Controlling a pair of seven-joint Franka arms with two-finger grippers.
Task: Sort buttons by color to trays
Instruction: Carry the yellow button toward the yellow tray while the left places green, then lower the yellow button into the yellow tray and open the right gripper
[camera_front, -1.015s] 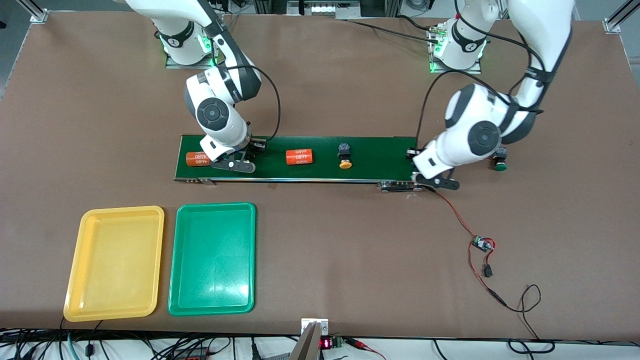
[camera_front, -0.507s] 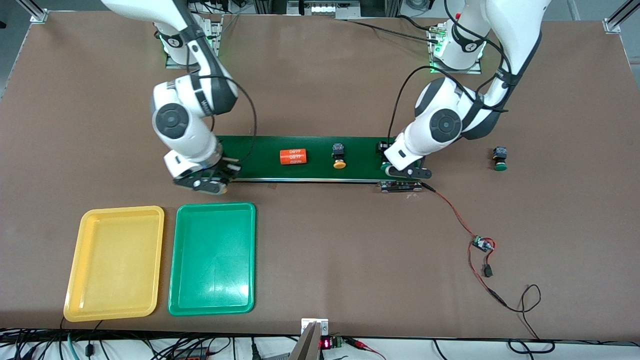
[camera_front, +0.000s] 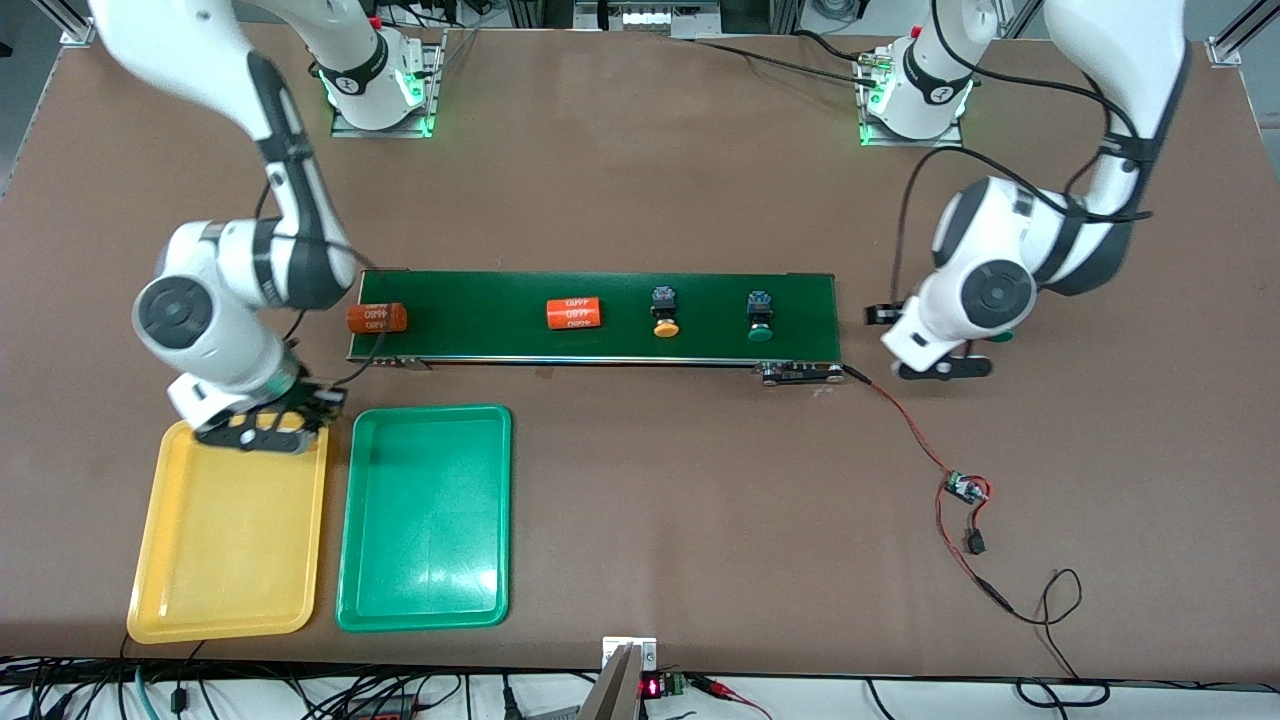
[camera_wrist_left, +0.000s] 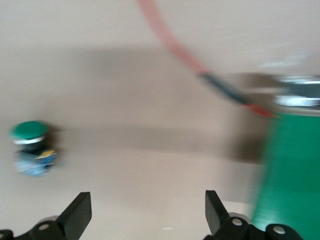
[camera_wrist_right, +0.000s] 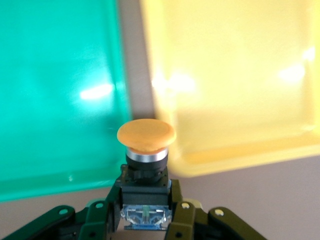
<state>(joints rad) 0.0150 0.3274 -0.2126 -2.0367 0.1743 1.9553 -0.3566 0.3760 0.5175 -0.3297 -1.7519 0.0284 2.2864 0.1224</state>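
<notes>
Carrying a yellow button clamped in the right gripper at yellow tray edge; early release risks rim bounce onto green tray. Left gripper wide, empty.

Two buttons on belt (two cylinders too); trays nearer camera

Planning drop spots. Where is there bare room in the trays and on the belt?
Both the yellow plastic tray and green plastic tray are bare inside. The right gripper, shut on a yellow-capped button, is over the yellow tray's belt-side edge. The dark-green conveyor belt is crowded: two orange cylinders, two buttons.
</notes>
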